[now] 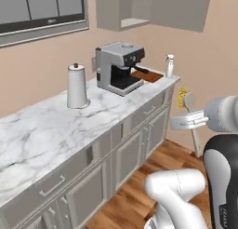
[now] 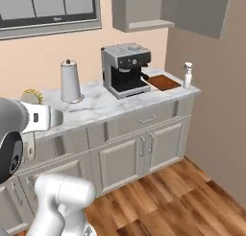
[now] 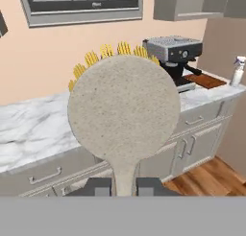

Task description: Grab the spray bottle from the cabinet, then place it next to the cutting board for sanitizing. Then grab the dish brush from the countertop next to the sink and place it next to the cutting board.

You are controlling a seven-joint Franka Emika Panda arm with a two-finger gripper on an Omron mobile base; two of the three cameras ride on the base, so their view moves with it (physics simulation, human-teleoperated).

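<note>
Rendered scene, evenly and fairly brightly lit in all three views; the light is diffuse, with no visible lamp and no glare. The countertop [image 1: 56,125] reads bright white with soft grey veins. Shadows are faint: a weak dark patch lies under the paper-towel roll [image 1: 77,86], and the recess of the coffee machine [image 2: 126,69] is dark. The underside of the cabinet [image 2: 144,9] is slightly shaded. Resolution is low and edges look soft and jagged. In the hand view the dish brush [image 3: 124,110] sits close and shows a grainy, flat texture.
</note>
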